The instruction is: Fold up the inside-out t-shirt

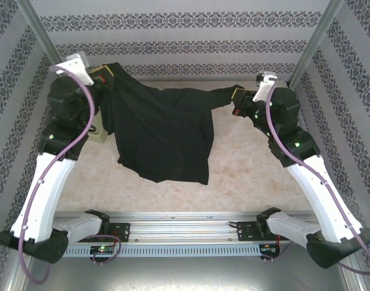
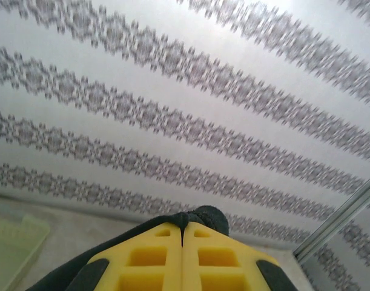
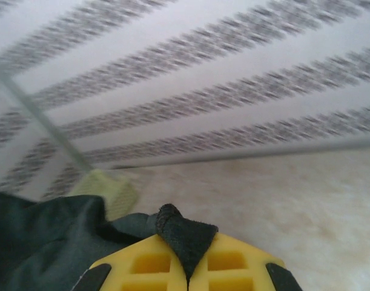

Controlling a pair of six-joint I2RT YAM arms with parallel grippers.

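The workspace was enclosed by walls papered in white with grey ornamental bands (image 1: 185,21), and a pale marbled table (image 1: 257,173) was seen beneath the arms, with an aluminium rail (image 1: 185,229) carrying both bases along its near edge. The inside-out t-shirt (image 1: 163,136) was held up off the table between the two arms. It was stretched along its upper edge from one gripper to the other, while the rest of the black fabric hung down in a loose, creased sheet whose lower hem lay on the middle of the table. The left gripper (image 2: 183,229) was raised at the far left, and its yellow fingers were seen pressed together with a fold of dark cloth pinched between their tips. The right gripper (image 3: 186,257) was raised at the far right, somewhat lower. Its fingers were likewise clamped together on a small tuft of the black fabric, which stood up above the tips. A pale yellow-green basket (image 2: 12,245) was set on the table at the far left. From above it was largely hidden behind the left arm and the hanging shirt, and only a corner of it was caught by each wrist camera. What lay inside the basket could not be told.
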